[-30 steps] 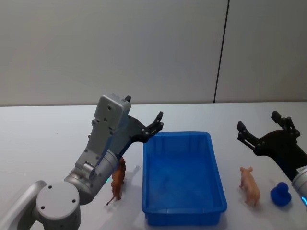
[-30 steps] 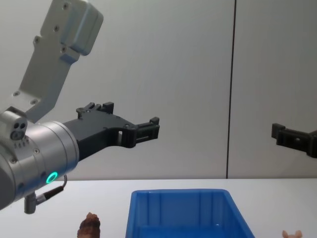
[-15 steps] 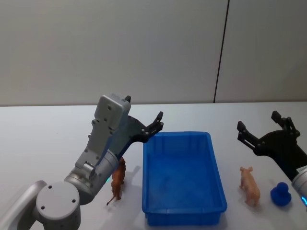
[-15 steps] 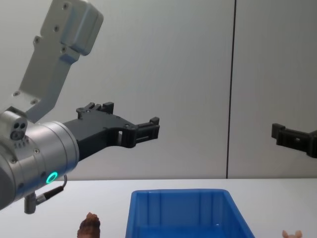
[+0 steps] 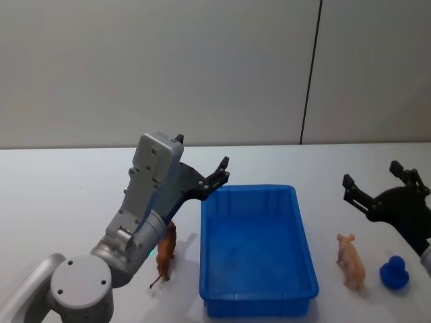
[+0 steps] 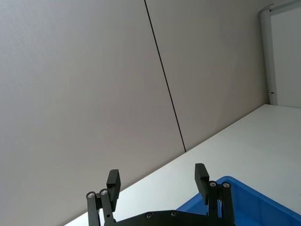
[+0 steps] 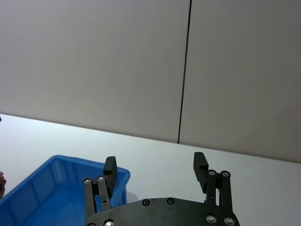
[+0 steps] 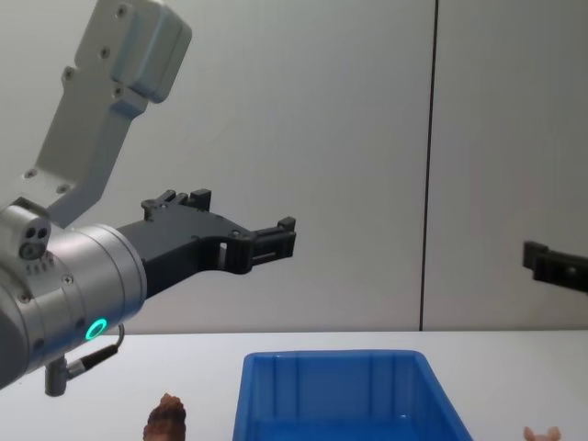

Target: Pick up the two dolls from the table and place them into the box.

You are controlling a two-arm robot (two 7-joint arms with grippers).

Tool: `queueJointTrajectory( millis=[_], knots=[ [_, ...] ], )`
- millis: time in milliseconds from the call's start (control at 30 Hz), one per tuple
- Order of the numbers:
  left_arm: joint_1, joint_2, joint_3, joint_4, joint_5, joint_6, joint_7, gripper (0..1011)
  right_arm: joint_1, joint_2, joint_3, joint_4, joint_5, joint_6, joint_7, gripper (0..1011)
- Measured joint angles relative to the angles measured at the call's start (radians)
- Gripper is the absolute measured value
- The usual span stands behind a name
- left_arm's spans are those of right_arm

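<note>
The blue box (image 5: 250,190) sits mid-table with nothing showing inside it. A brown doll (image 5: 166,252) stands on the white table (image 5: 60,202) just left of the box, under my left arm. A pale pink doll (image 5: 351,260) stands to the right of the box. My left gripper (image 5: 205,167) hovers open above the box's far left corner, holding nothing. My right gripper (image 5: 370,176) hangs open above the table, beyond the pink doll and right of the box. In the wrist views both the left gripper (image 6: 157,176) and the right gripper (image 7: 155,165) have their fingers spread, with nothing between them.
A small dark blue toy (image 5: 394,272) sits on the table right of the pink doll. A grey wall with a vertical seam (image 5: 310,81) stands behind the table. In the chest view the box (image 8: 340,390) lies low between the brown doll (image 8: 167,418) and the pink doll (image 8: 542,432).
My right gripper has shifted to the right, away from the box. The left arm, both dolls and the box stay where they were.
</note>
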Motion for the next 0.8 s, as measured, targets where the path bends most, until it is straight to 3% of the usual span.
queueJointTrajectory(
  millis=[433,800],
  knots=[
    [0.0,0.0,0.0,0.0,0.0,0.0,0.0,1001,-0.029,0.057,0.042,0.024,0.052,0.081,0.029,1001],
    [0.0,0.0,0.0,0.0,0.0,0.0,0.0,1001,-0.046,0.086,0.054,0.053,0.055,0.17,0.063,1001]
  ],
)
